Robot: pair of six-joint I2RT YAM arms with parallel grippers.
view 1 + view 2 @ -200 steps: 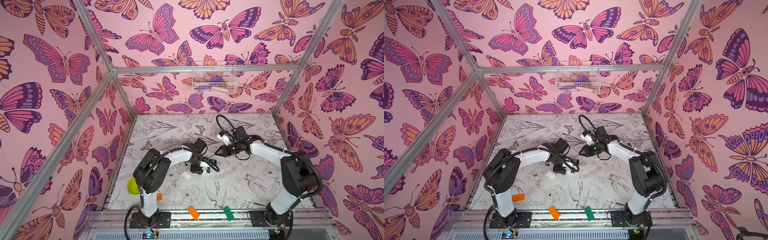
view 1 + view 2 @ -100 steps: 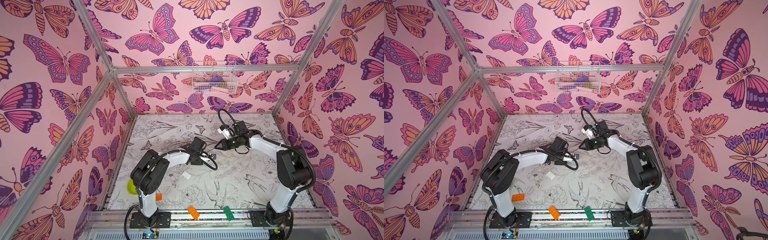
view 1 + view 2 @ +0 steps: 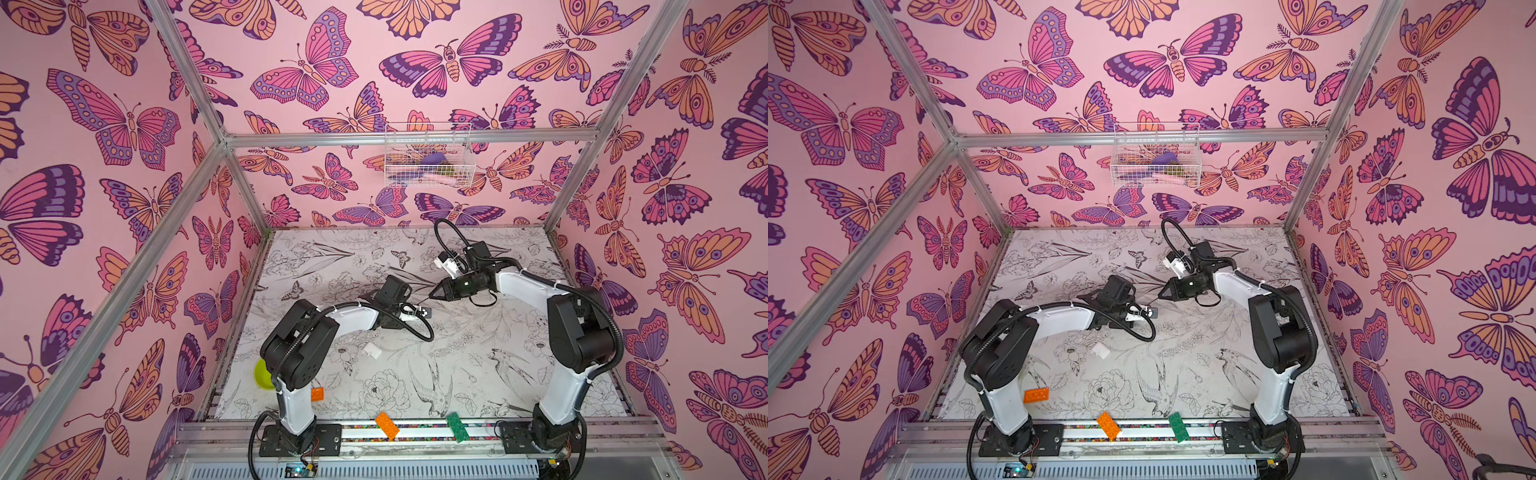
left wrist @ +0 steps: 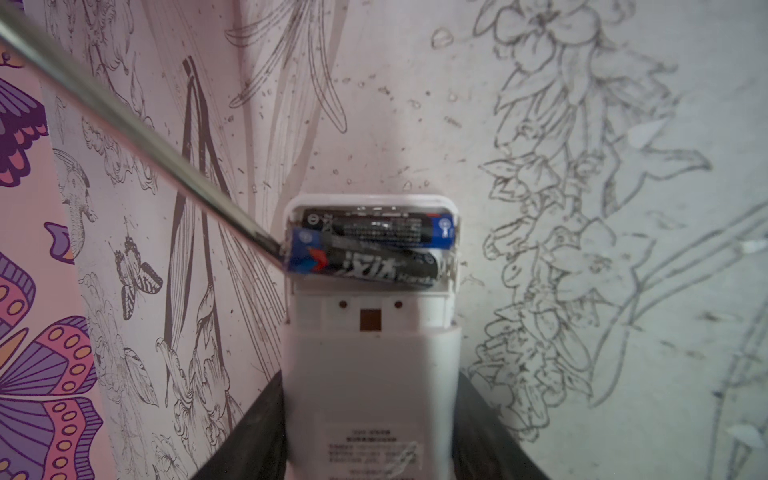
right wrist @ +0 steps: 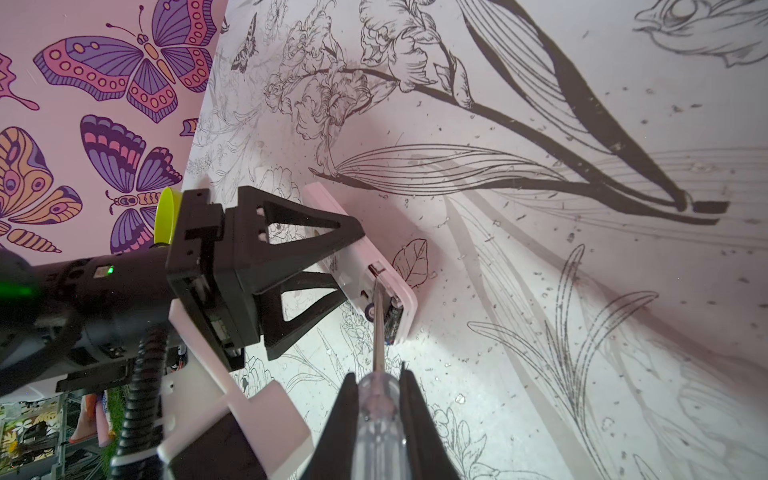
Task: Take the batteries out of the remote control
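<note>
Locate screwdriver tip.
Mid-table; in the left wrist view the screwdriver tip touches the blue end of the tilted battery in the open bay of the white remote. The right pincer grips its clear handle.

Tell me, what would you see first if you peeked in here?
Big pink and purple butterfly walls wrap all around the table. In the middle, the left end effector holds a white remote with its back open, showing two black batteries. The right end effector grips a clear-handled screwdriver whose tip pokes at one battery's blue end.
</note>
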